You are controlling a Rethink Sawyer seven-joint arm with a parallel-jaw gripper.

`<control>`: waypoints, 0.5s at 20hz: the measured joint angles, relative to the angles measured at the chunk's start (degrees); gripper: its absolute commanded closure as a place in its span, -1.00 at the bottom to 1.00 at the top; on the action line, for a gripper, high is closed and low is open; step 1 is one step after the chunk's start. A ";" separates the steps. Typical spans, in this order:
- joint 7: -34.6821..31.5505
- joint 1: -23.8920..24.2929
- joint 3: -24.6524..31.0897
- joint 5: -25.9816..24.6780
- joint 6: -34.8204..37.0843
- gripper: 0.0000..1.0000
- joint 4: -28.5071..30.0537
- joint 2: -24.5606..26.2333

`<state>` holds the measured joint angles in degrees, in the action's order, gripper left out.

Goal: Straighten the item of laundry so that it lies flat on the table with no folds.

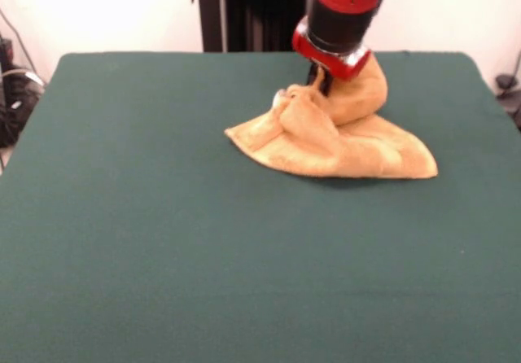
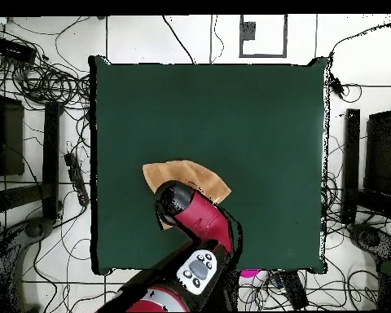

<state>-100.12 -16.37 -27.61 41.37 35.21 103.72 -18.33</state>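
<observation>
1 towel (image 1: pixel 342 139) bunched on 1 table (image 1: pixel 163 241), 1 gripper (image 1: pixel 320 82) buried in folds; jaw state unclear.

I count one towel (image 1: pixel 342 139), bunched in a single heap. One table (image 1: pixel 163 241) lies under it, covered in dark green cloth. I have one arm (image 2: pixel 200 218) reaching down over it, red and black, and one gripper (image 1: pixel 319 80) at its end. Nothing else on the cloth adds to the tally.
</observation>
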 measured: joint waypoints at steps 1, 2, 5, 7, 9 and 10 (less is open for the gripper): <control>0.00 1.21 0.50 -2.55 2.55 1.00 -0.40 0.01; 0.00 2.42 1.00 -5.10 5.09 -1.00 -0.81 0.03; 0.00 2.83 1.17 -6.08 5.64 -1.00 -0.90 0.04; 0.00 3.47 1.52 -8.60 5.71 -1.00 -0.94 0.01; 0.00 3.36 1.68 -9.54 4.97 -1.00 -0.92 -0.08; 0.00 3.03 1.77 -10.28 4.00 -1.00 -0.90 -0.27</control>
<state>-100.12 -13.34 -25.84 31.09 39.21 102.82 -18.60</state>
